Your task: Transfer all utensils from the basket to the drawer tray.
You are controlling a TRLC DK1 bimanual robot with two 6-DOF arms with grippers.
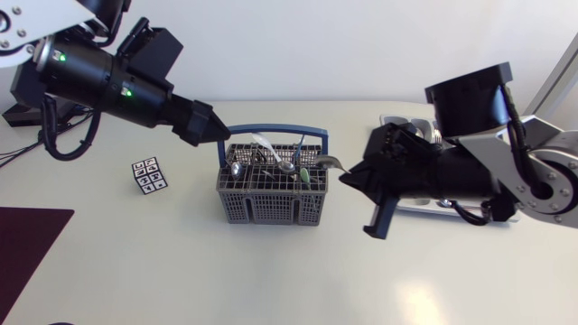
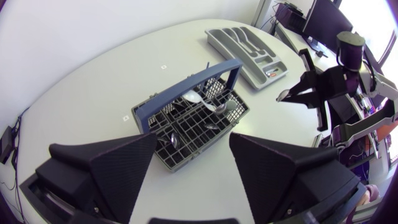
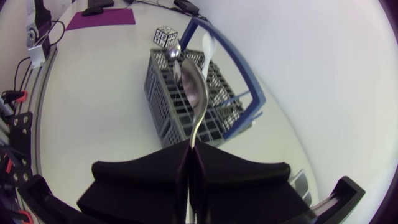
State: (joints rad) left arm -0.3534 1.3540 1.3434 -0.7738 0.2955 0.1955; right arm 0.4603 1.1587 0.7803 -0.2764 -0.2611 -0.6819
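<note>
While my right hand [image 3: 189,149] clamps one spoon [image 3: 196,99], my left hand [image 2: 193,142] hangs spread apart near one basket [image 1: 271,206].

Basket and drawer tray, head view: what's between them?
The right end effector, shut on a spoon, hangs between the basket and the drawer tray in the head view. Left wrist view shows the table between them bare.

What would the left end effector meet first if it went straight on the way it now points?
The left end effector would likely meet the basket first; depth is unclear.
</note>
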